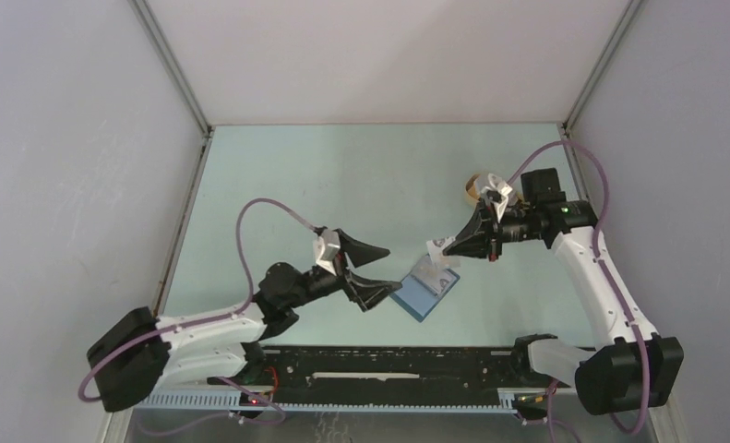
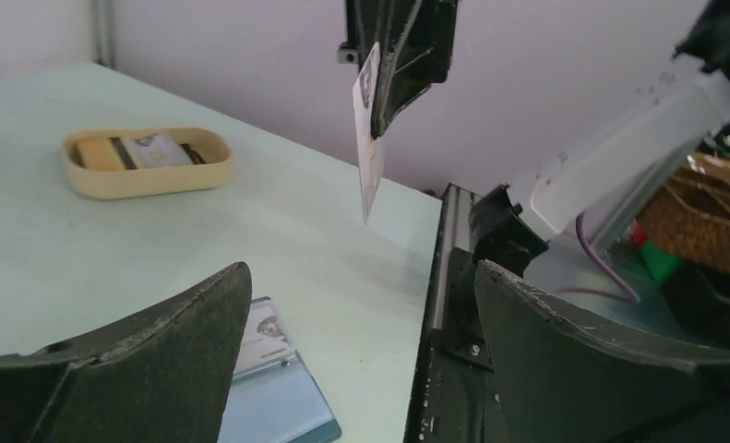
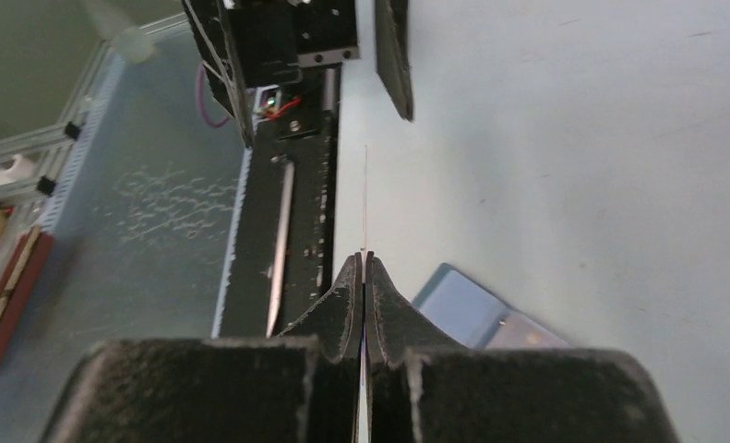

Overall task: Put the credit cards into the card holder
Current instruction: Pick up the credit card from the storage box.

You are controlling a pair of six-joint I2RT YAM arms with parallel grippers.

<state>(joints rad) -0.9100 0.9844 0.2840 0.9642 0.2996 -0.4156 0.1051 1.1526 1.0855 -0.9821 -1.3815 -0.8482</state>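
My right tool [image 1: 447,245] is clamping one credit card [image 2: 368,138] above the card holder [image 1: 424,295], not inserted; my left tool [image 1: 372,268] is standing apart.

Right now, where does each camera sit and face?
Top: above and behind, looking down on the table; left arm and right arm show.
Left wrist: looks out between its open left pincer at the credit card.
Right wrist: looks along its shut right pincer, gripping that card, toward the card holder.
Shared: both wrist views show the card holder.
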